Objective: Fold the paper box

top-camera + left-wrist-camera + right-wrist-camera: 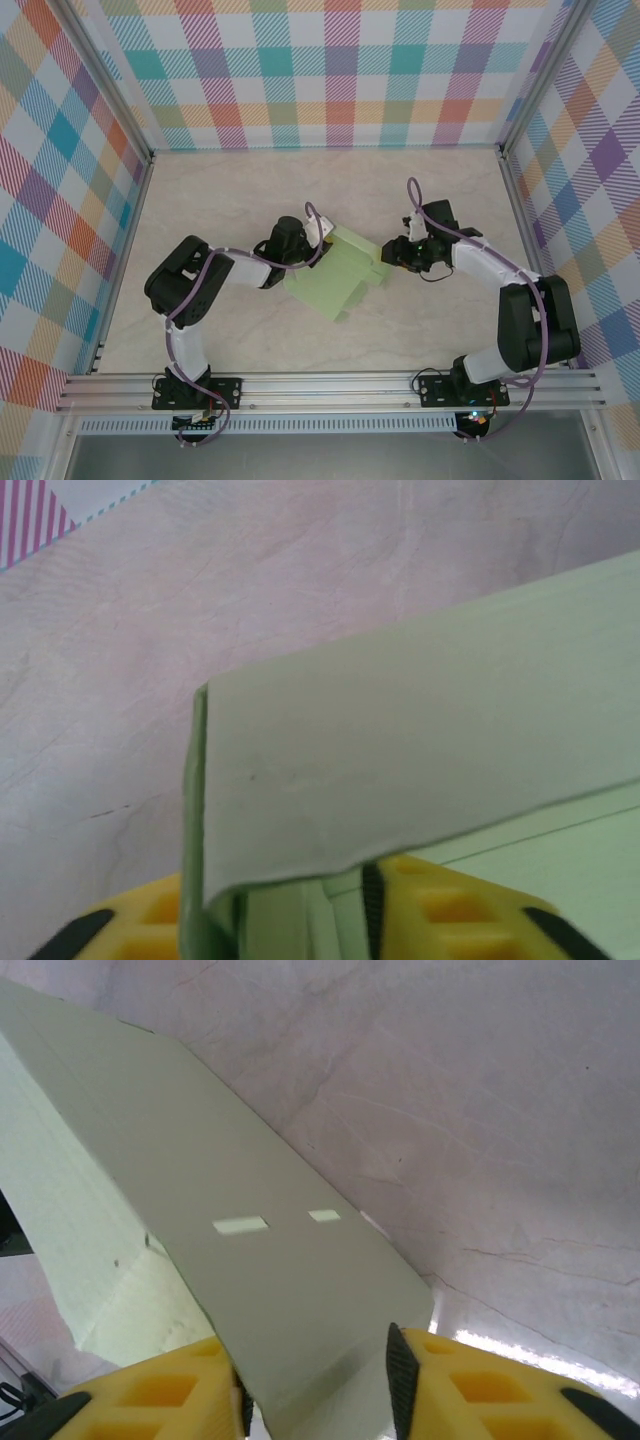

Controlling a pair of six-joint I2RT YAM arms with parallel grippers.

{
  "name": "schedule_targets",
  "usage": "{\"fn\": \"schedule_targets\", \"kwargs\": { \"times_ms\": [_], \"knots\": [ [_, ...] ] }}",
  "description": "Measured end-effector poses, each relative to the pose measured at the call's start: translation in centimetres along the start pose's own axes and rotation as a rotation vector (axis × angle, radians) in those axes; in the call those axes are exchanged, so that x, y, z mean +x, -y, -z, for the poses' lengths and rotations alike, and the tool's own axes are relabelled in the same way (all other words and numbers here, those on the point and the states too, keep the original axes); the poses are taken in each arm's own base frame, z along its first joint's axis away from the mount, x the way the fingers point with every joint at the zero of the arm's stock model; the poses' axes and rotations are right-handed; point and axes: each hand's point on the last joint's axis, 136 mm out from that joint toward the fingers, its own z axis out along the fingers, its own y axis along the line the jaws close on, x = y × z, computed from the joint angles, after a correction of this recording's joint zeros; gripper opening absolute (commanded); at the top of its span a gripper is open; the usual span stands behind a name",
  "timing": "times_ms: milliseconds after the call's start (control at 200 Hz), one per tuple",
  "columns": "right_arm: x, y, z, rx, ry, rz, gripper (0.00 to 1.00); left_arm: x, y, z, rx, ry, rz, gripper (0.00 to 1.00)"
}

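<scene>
Table (pixel 420 190): pale marbled top, boxed in by plaid walls (pixel 340 70) on three sides. Wrist cams catch just a patch of it beyond the card.

paper box (pixel 335 280): pale light-green thin card, part-folded, lying on the table btw the two grippers, just ahead of each. From above it reads as a stepped shape w/ creases. Its far-left corner is tucked under the left gripper (pixel 318 240), so that corner's outline is lost. In the left wrist view the paper box (pixel 400 750) is one broad flap w/ a turned-down left edge, cut off at the right of the frame. In the right wrist view it (pixel 250 1230) is a long flat panel running away from the fingers, w/ a fuzzy folded wall on its left side.

left gripper (pixel 300 900): yellow fingers (pixel 450 910) a little apart, card layers standing in the gap. The flap's turned-down edge hides the left pad, so can't tell if they're pinching.

right gripper (pixel 390 255) sits at the box's right end. Close up, right gripper (pixel 315 1380): fingers (pixel 470 1380) parted, panel end filling the gap. Can't tell if it's squeezed or just lying there.

Smallest: two cut slots (pixel 240 1225) side by side in the panel, just ahead of the right gripper's fingertips.
</scene>
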Motion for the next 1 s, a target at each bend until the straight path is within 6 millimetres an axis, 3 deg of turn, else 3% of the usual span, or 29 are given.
{"fn": "schedule_targets", "kwargs": {
  "times_ms": [385, 590, 750, 885, 1000],
  "knots": [
    [-0.6, -0.1, -1.1, 0.017, 0.027, -0.023, 0.57, -1.0, -1.5, -0.1, -0.101, 0.021, 0.09, 0.0],
    [-1.2, -0.2, -0.6, 0.028, 0.06, -0.031, 0.59, -0.8, -2.3, 0.0, -0.165, 0.012, 0.143, 0.0],
    [-2.6, -2.7, 3.3, -0.011, 0.192, 0.041, 0.63, -1.0, -3.9, 0.5, -0.257, -0.02, 0.222, 0.0],
    [-3.7, -4.7, 7.4, -0.069, 0.325, 0.081, 0.67, -3.8, -5.5, 1.8, -0.314, 0.02, 0.329, 0.0],
    [-4.2, -4.5, 8.7, -0.132, 0.385, 0.047, 0.67, -6.4, -6.5, 3.7, -0.343, 0.077, 0.434, 0.0]
  ]
}}
